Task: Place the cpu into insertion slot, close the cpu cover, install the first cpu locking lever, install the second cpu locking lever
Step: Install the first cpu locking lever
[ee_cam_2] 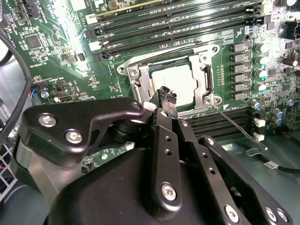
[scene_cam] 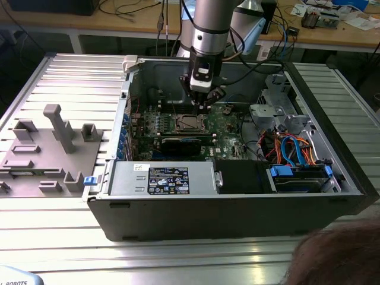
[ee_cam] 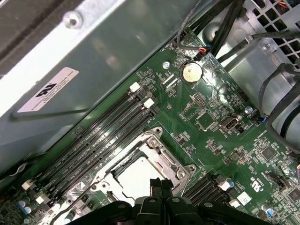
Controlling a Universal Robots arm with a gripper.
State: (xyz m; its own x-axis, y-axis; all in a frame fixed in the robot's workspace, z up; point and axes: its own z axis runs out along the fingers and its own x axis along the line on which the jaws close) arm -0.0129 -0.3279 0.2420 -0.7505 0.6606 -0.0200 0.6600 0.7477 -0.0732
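Observation:
The cpu point(ee_cam_2: 180, 84) lies with its silver top up in the insertion slot point(scene_cam: 189, 123) on the green board. The silvery cpu cover point(ee_cam_2: 202, 70) lies flat around it as a frame; in the first wrist view the cpu point(ee_cam: 133, 180) also shows through the cover point(ee_cam: 161, 157). One thin wire locking lever point(ee_cam_2: 236, 127) sticks out free from a socket corner. A second wire lever point(ee_cam_2: 178, 48) runs along the edge by the memory slots. My gripper point(ee_cam_2: 167, 95) hangs just above the socket's edge, fingers shut and holding nothing; it is also in the exterior view point(scene_cam: 205, 104) and the first wrist view point(ee_cam: 161, 183).
Rows of memory slots point(ee_cam_2: 178, 28) flank the socket. A long black expansion card point(scene_cam: 181, 144) and the power supply point(scene_cam: 163, 178) lie nearer the case front. Drive cage and cables point(scene_cam: 297, 151) fill the exterior view's right. A grey fixture point(scene_cam: 53, 148) sits outside, left. A person's hair point(scene_cam: 338, 258) shows.

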